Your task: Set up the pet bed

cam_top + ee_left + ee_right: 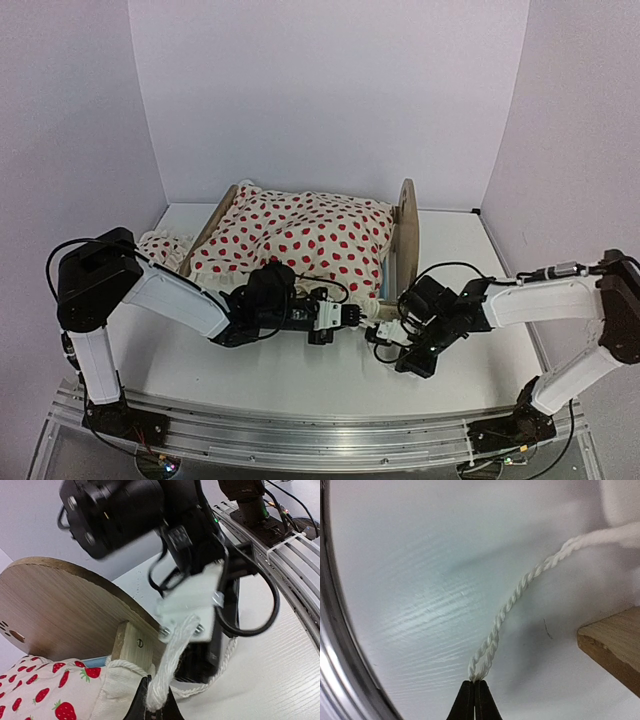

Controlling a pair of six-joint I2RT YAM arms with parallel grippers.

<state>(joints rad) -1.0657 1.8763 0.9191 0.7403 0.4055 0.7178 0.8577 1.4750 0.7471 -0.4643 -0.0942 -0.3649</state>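
White table (pixel 330 385) bears pet bed (pixel 405 235) (wooden), dotted cloth (pixel 160 245) beside

Blanket (pixel 310 235) on pet bed (pixel 405 225), cord (pixel 512 602) in front of it, between left hand (pixel 152 710) and right hand (pixel 474 700)

right claw (pixel 474 685) | pinching white cord (pixel 520 591) | bed-frame corner (pixel 615 645) right

Arms (pixel 172 296) — white links, black joints, looping cables.
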